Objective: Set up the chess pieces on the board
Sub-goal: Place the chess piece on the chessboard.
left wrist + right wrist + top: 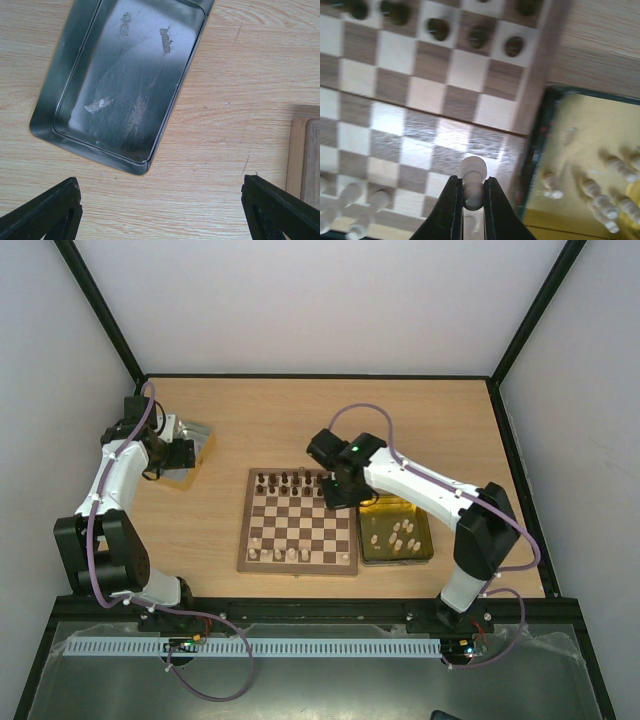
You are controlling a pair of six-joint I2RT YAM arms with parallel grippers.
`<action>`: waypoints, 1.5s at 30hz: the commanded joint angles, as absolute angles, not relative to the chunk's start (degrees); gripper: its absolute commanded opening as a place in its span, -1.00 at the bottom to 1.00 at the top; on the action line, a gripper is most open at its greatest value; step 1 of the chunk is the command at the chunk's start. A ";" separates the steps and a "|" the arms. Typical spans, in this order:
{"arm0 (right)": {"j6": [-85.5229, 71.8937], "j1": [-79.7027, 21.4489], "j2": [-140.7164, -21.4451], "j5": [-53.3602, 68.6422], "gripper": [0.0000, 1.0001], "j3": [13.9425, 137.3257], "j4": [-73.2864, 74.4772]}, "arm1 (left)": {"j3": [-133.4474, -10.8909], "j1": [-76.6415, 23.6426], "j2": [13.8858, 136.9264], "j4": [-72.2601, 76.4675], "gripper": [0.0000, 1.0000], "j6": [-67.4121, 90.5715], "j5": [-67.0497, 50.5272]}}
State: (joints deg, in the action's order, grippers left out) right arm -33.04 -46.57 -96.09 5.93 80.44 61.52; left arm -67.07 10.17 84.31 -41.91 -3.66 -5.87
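Right gripper point(468, 186) pinches a cream pawn point(472, 170) over the right edge of the board point(298, 525), centre frame, beside the gold tray point(396, 560). Left gripper point(160, 200) gapes wide, empty, over bare table point(225, 75) near the silver tray point(120, 85), upper left.

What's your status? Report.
Right gripper shut on cream piece, above board. Left gripper open, over silver tray. Nothing seen blocking.

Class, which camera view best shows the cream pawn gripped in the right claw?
Right wrist: the cream pawn sits centre, pinched by the right claw above the board. Top external hides it under the arm; left wrist misses it.
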 commanded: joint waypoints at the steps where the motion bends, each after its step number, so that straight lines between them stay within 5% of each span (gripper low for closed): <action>1: -34.45 -51.24 -101.12 6.37 -0.95 87.44 65.29 | -66.81 9.96 83.70 -42.63 0.75 -3.78 -5.36; 17: -31.28 -60.33 -123.01 4.28 -0.96 114.73 73.31 | -67.06 10.02 83.54 -42.45 0.76 -3.69 -5.28; 45: -30.68 -65.95 -131.82 5.22 -0.96 120.93 73.05 | -65.94 10.01 82.71 -41.67 0.78 -3.52 -4.22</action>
